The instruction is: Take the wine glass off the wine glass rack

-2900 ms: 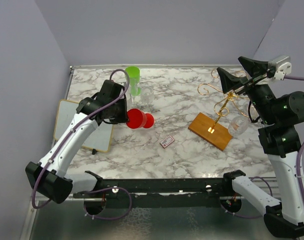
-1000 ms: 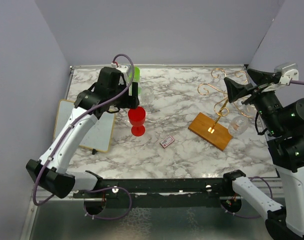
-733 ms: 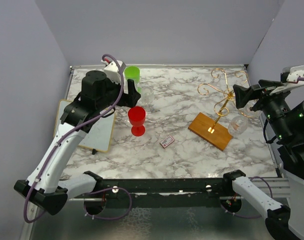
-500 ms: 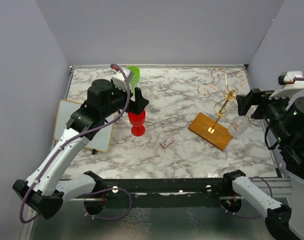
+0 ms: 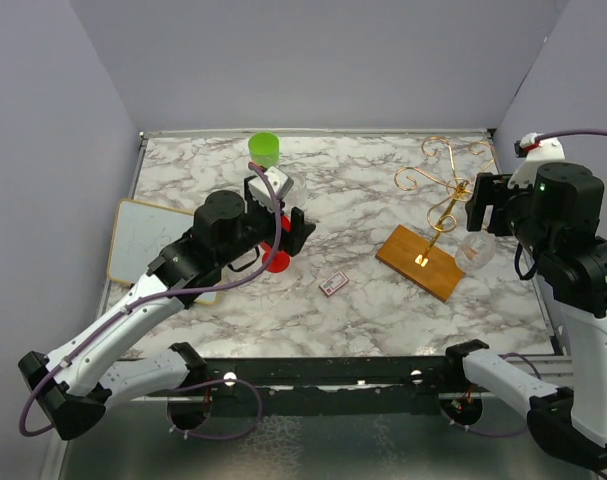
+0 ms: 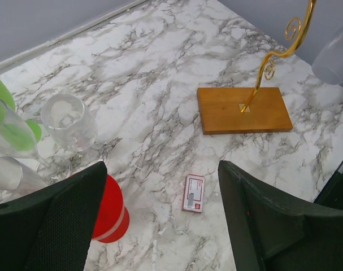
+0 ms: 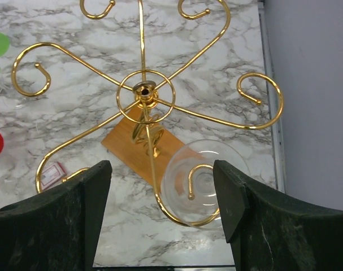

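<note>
From above, my left gripper (image 5: pixel 295 228) sat at the middle left of the frame over a red cup (image 5: pixel 276 263), jaws spread and empty, with a green cup (image 5: pixel 264 148) further up. My right gripper (image 5: pixel 480 205) hovered at the right edge beside the gold rack (image 5: pixel 445 200), also spread wide and gripping nothing. The wine glass (image 5: pixel 475 250) hung just below it, off one curled arm and beside the wooden base (image 5: pixel 423 262). In my left wrist view, the red cup showed at lower left by my finger, a clear glass (image 6: pixel 69 121) stood above it, and a small card (image 6: pixel 194 193) lay at lower centre; the rack was far off at upper right. In my right wrist view, I looked straight down on the rack's hub, with the wine glass at lower right, still on its hook and close to my right finger (image 7: pixel 256 220). I judged the danger to be snagging: closing there could pinch a wire arm instead of the bowl, tipping the light rack or knocking the glass off its hook onto the marble table (image 7: pixel 58 34).
</note>
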`<state>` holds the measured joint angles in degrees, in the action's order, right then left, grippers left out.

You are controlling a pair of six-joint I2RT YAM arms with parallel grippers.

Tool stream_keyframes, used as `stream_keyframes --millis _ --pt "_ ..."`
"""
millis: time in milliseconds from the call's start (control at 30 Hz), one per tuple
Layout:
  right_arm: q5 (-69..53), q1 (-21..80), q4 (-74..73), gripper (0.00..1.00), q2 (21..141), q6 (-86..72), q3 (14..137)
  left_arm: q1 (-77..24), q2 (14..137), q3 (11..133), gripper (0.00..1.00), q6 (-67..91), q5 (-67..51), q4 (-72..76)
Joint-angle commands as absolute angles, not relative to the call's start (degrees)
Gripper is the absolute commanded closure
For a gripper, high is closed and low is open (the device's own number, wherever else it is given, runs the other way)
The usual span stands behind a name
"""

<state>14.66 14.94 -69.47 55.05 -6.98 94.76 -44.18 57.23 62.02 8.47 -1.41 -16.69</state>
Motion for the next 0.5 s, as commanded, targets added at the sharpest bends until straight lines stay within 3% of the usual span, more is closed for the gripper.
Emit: stream_keyframes --millis 0,133,467 --pt "19.63 15.28 -68.16 0.29 53.72 0.02 94.68 -45.08 55.65 59.67 0.18 6.7 3.1 -12.27" --pt "18.05 16.09 -66.16 0.38 52.19 3.37 92.0 -45.13 55.63 58.24 0.18 6.66 4.08 -11.46" --pt "21.9 21.17 -65.8 0.38 49.97 8.12 87.45 -45.98 56.79 56.81 0.17 6.7 4.39 -10.44"
